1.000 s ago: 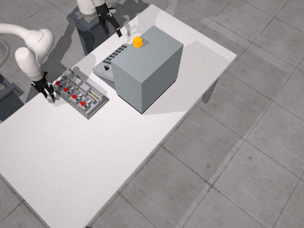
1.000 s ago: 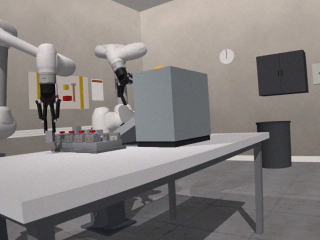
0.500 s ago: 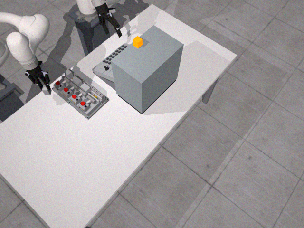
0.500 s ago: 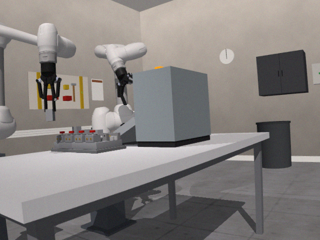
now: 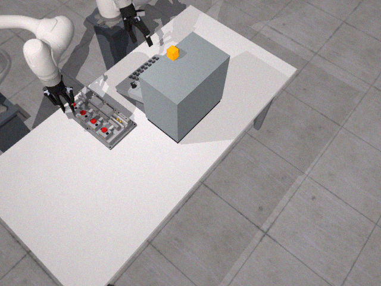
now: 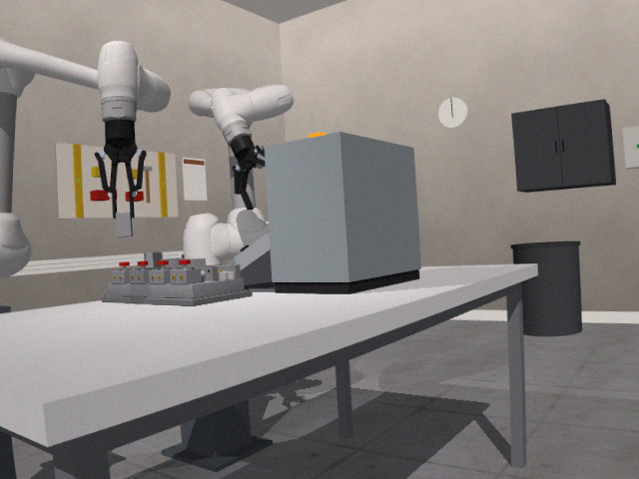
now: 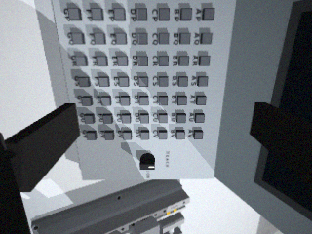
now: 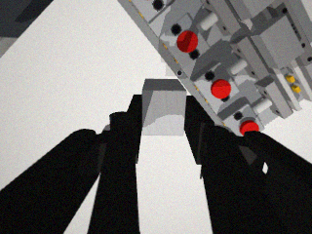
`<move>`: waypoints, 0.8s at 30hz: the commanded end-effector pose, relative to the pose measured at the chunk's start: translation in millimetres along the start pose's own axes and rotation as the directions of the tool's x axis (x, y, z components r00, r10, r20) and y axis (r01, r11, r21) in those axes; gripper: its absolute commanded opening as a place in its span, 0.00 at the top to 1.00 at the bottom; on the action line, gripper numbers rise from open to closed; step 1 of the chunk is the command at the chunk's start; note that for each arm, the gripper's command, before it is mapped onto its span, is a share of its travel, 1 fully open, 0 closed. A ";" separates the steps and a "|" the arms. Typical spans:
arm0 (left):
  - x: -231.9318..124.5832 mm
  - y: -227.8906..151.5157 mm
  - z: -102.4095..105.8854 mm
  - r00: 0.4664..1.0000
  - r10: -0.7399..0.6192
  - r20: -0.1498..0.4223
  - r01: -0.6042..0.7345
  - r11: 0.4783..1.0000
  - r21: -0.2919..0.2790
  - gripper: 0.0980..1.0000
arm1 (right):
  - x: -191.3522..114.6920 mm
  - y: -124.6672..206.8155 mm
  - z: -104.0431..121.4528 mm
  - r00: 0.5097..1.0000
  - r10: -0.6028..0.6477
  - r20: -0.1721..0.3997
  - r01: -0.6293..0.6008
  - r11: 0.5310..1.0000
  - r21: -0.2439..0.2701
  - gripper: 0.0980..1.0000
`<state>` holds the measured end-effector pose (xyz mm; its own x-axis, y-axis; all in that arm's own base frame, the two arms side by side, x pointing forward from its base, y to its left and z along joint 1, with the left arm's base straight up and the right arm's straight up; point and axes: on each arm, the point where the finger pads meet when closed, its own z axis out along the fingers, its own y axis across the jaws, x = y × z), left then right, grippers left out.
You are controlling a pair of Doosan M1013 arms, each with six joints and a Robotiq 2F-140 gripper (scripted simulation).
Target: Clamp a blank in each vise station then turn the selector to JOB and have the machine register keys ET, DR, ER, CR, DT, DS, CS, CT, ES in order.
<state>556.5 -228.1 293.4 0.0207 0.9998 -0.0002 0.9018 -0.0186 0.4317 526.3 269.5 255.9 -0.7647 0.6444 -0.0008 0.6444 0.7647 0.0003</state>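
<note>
At the left of the top and exterior views, you have the right gripper (image 5: 68,111) (image 6: 123,217) (image 8: 163,109) closed on a gray blank (image 6: 124,225) (image 8: 164,117), which hangs between its fingertips, above and apart from the vise fixture (image 5: 111,146) (image 6: 193,299) (image 7: 112,207) (image 8: 283,44). Below it, your fixture sits on the white table (image 5: 101,196) (image 6: 289,334) (image 7: 214,210) (image 8: 73,73), with red valve knobs (image 5: 103,130) (image 6: 184,262) (image 8: 220,89) in a row. Next comes your sloped key panel (image 5: 121,89) (image 6: 255,254) (image 7: 187,166); you can't tell where its black selector (image 5: 133,84) (image 7: 147,161) points. The left gripper (image 5: 141,43) (image 6: 255,191) (image 7: 165,119) hovers over the panel, fingers wide open and empty. Rightmost stands your gray-blue cabinet (image 5: 184,70) (image 6: 310,217) (image 7: 244,63), the amber lamp (image 5: 172,52) (image 6: 317,135) on top.

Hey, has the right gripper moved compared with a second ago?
Yes. In the exterior view, the right gripper has risen, carrying the grey blank above the red knobs.
</note>
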 end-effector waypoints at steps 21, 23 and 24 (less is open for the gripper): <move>-0.1 0.5 -0.5 1.000 0.000 0.000 0.000 1.000 -0.001 0.00 | -8.6 148.8 -2.0 0.894 -0.447 0.000 0.447 0.894 -0.002 1.00; -0.1 0.5 -0.5 1.000 0.000 0.000 0.000 1.000 -0.001 0.00 | -8.0 162.8 -0.6 0.874 -0.486 0.000 0.486 0.874 -0.002 1.00; -0.1 0.5 -0.5 1.000 0.000 0.000 0.000 1.000 -0.001 0.00 | -7.7 169.3 0.1 0.864 -0.504 0.000 0.504 0.864 -0.002 1.00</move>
<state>556.5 -228.1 293.4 0.0207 0.9998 -0.0002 0.9018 -0.0186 0.4317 634.5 385.3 255.6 -0.9791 0.2033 -0.0015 0.2033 0.9791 -0.0002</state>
